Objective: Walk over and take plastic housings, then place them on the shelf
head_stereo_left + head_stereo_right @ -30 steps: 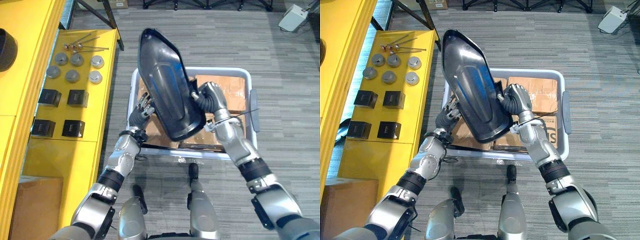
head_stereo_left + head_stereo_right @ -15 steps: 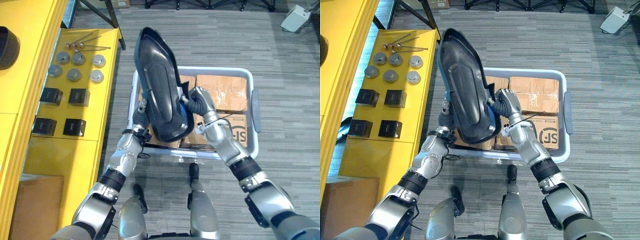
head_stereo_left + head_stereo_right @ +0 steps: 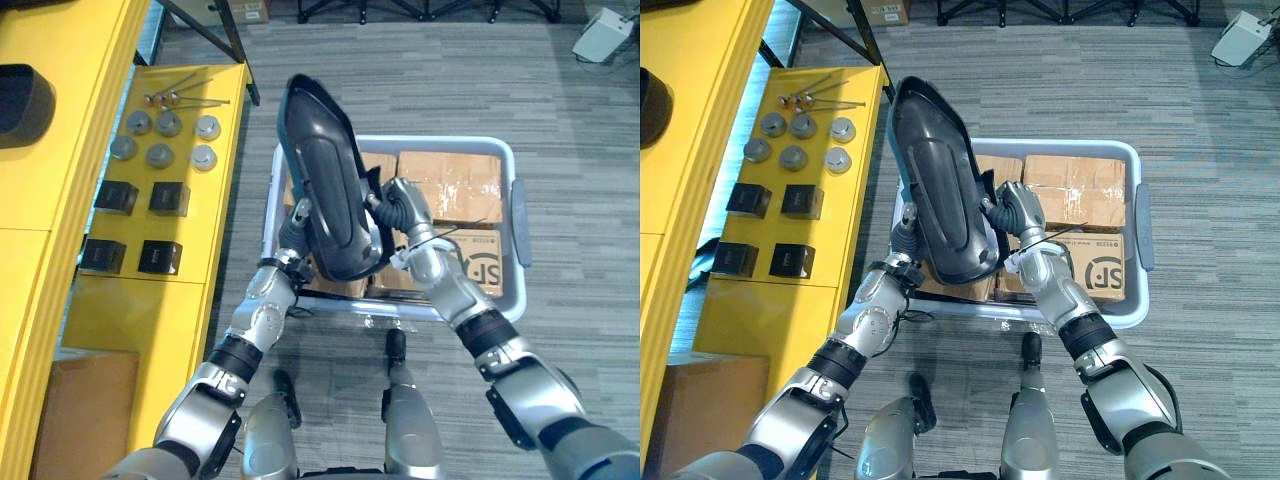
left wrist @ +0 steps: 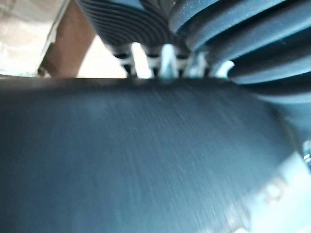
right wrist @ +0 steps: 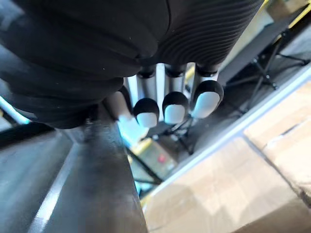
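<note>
The yellow shelf (image 3: 130,310) stands left of the bin (image 3: 505,300), which holds cardboard boxes (image 3: 450,185). I have the dark housing (image 3: 330,195) upright over the bin's left half, between left robot hand (image 3: 294,222) and right robot hand (image 3: 400,203); the right is clamped on its rim; I cannot tell whether the left is clamped. The housing looks stiff, light, slick and bulky, so opposite rims are the place to grip.

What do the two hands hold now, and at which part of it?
The dark plastic housing: left hand on its lower left side, right hand gripping its right edge.
</note>
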